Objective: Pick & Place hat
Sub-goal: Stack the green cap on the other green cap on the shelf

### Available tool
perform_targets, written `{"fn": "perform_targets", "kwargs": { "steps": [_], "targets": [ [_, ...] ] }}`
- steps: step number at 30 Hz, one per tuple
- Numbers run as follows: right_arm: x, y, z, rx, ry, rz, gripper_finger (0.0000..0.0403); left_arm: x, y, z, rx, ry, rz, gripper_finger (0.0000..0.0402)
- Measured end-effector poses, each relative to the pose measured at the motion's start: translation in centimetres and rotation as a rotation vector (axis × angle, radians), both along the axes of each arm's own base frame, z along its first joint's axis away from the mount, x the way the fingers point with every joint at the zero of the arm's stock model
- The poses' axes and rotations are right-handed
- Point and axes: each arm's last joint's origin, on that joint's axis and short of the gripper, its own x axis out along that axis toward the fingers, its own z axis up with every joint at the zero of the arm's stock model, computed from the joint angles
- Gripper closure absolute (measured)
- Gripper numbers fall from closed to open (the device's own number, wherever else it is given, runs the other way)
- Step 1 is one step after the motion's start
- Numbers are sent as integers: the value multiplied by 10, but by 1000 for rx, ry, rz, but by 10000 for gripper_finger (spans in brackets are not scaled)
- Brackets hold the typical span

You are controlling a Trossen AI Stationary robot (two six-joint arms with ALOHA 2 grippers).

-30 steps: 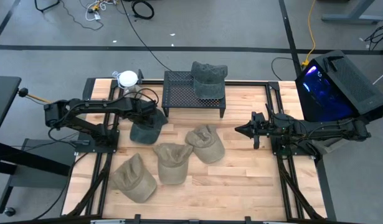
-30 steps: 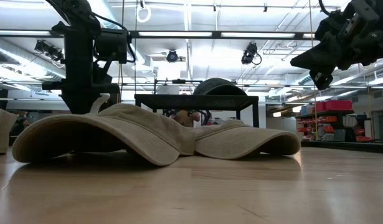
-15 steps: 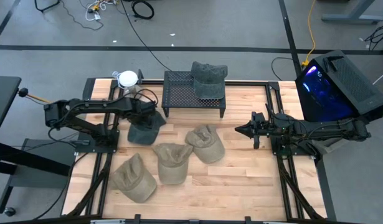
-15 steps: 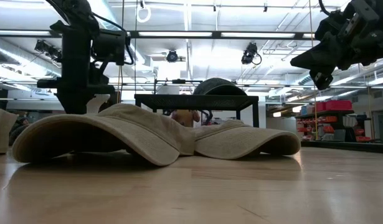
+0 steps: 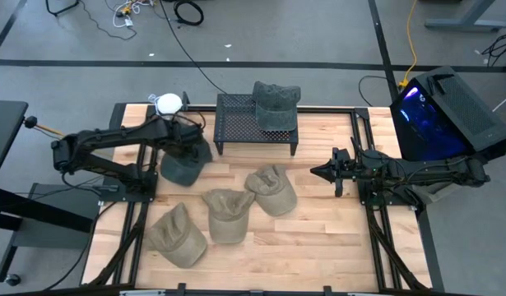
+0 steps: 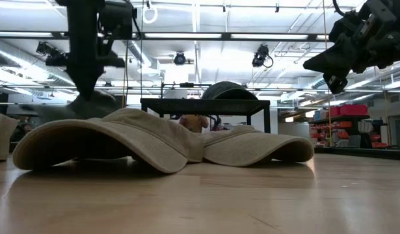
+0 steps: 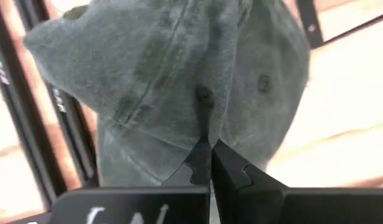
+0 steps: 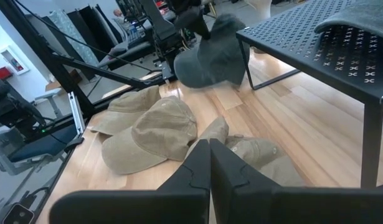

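the left hand (image 5: 189,150) is clamped on a dark grey hat (image 5: 181,167), its two fingers pinched together through a fold of the crown, as the left wrist view shows. the hat (image 7: 179,81) hangs from that grip off the table (image 5: 318,238), near the left front leg of the black mesh rack (image 5: 244,119); in the right wrist view it dangles clear of the wood just beside the rack's corner. the left arm reaches in from the table's left side, elbow bent, wrist turned down over the hat.

a second dark hat (image 5: 276,103) lies on the rack's top, toward its right end and overhanging the edge a little. three tan hats sit on the table in front of the rack: one (image 5: 271,188) toward the middle, one (image 5: 227,214) just beside it and touching, one (image 5: 176,234) near the left front edge. the wood between the hanging hat and the nearest tan hat is bare, and so is the whole right front part of the table.

the right hand (image 5: 315,172) is held above the table's right half, well apart from the hats, pointing toward the middle with its arm stretched out level; its fingers (image 8: 197,165) are pressed together, holding nothing. in the low view it (image 6: 333,81) shows high at the upper right.
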Motion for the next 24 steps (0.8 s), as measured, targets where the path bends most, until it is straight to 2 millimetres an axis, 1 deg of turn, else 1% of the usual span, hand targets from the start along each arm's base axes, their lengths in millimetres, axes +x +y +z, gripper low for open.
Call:
{"fn": "perform_targets", "kwargs": {
  "steps": [7, 16, 24],
  "targets": [
    [0, 0, 0, 0, 0, 0, 403, 6, 3, 41, 64, -49, -38, 401],
    [0, 0, 0, 0, 0, 0, 403, 2, 4, 91, 161, -97, -27, 401],
    [0, 0, 0, 0, 0, 0, 403, 0, 5, 126, 264, -174, -17, 401]
  ]
}}
